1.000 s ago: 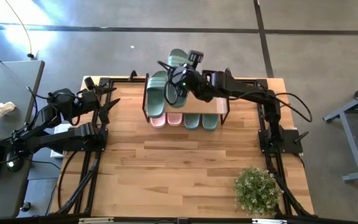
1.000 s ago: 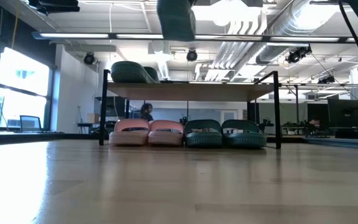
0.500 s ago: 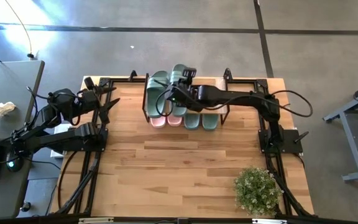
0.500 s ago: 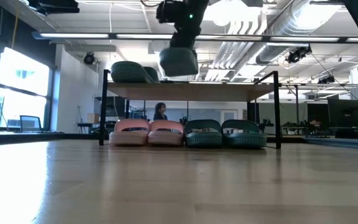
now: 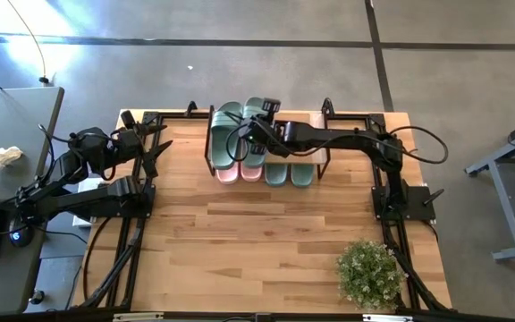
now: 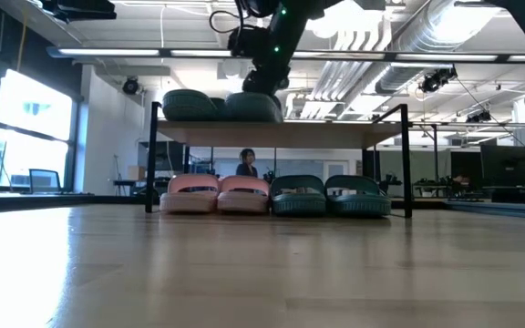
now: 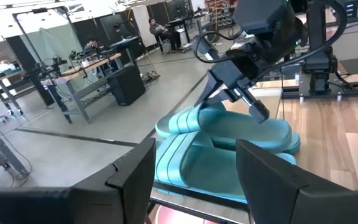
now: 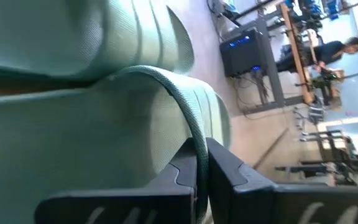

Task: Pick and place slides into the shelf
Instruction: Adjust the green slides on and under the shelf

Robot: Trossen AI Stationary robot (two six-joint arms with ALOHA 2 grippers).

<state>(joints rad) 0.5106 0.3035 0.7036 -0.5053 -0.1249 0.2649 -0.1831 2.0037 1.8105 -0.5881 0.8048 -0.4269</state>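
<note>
Two sage-green slides lie side by side on the shelf's wooden top: one toward the left end and a second beside it. My right gripper is shut on that second slide, reaching down onto it. On the lower tier stand two pink slides and two green slides, heels facing the near edge. My left gripper is open, waiting at the table's left edge and facing the shelf. My right gripper pinches the broad strap of the second green slide between its two fingers, one finger under the strap and one outside. The fingers come slanting down from the right. The slide lies flat with its sole on the shelf top.
A potted plant stands at the near right corner of the table. The wide wooden tabletop stretches in front of the shelf. The right half of the shelf top is bare. A person shows far behind the shelf.
My right gripper has moved down and toward the near edge with the green slide. The slide, held high above the shelf a second ago, has come down and now lies on the shelf top beside the first green slide.
</note>
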